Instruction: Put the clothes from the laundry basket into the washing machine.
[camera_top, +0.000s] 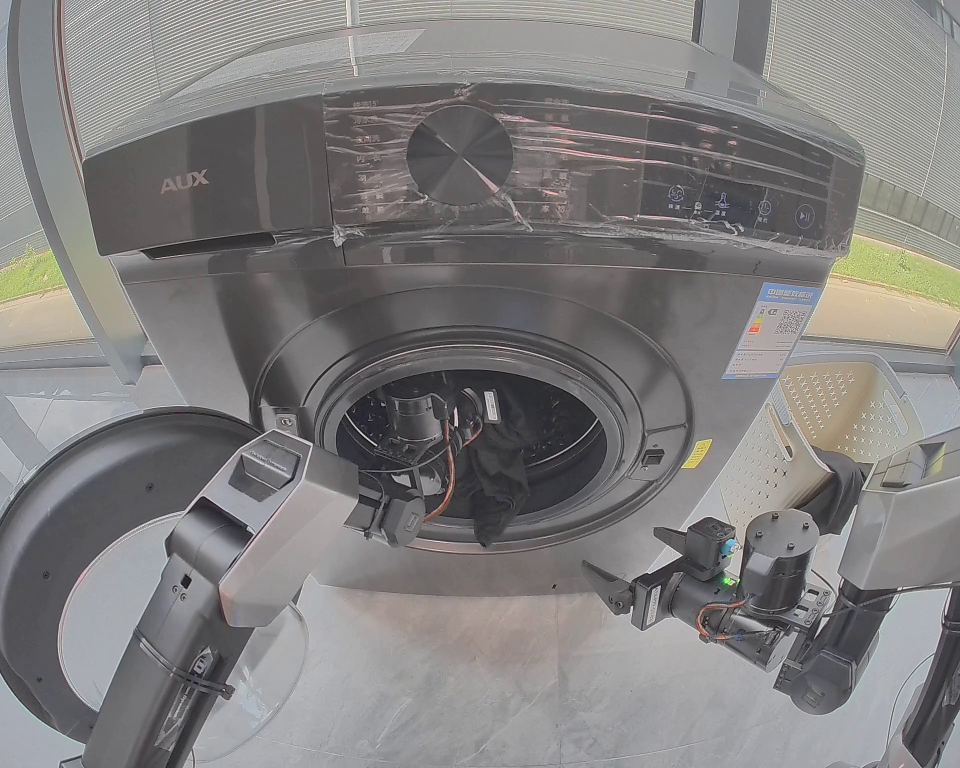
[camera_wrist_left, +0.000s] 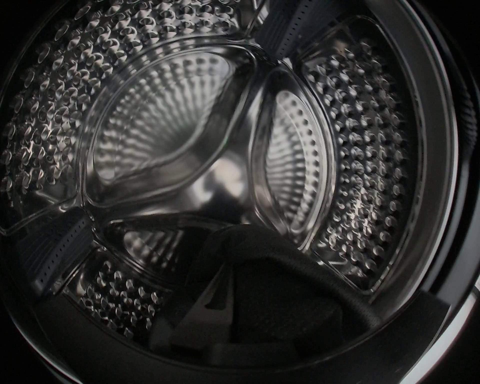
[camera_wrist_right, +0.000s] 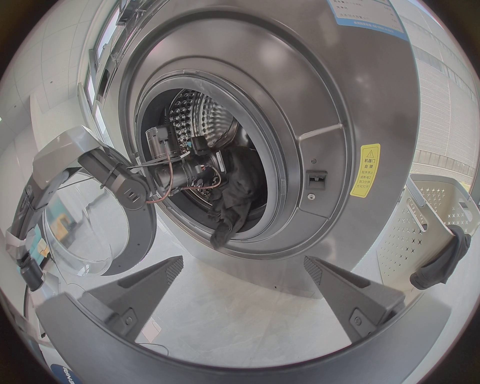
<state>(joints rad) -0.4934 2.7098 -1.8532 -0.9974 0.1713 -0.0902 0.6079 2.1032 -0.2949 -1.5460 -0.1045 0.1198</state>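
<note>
The washing machine (camera_top: 480, 300) stands with its round door (camera_top: 80, 560) swung open to the left. My left gripper (camera_top: 484, 408) is inside the drum mouth, shut on a black garment (camera_top: 497, 470) that hangs down over the lower rim. The left wrist view looks into the steel drum (camera_wrist_left: 165, 125), with the dark cloth (camera_wrist_left: 300, 280) draped across the gripper (camera_wrist_left: 233, 307). My right gripper (camera_top: 612, 590) hovers open and holds nothing, low in front of the machine, right of the opening. The white laundry basket (camera_top: 850, 410) is at the right, with another black garment (camera_top: 838, 490) over its rim.
The open door (camera_wrist_right: 100, 220) takes up the floor space left of the machine. Pale floor (camera_top: 480, 660) lies in front of it. The basket (camera_wrist_right: 435, 220) with its hanging garment (camera_wrist_right: 442, 262) stands close against the machine's right side, near my right arm.
</note>
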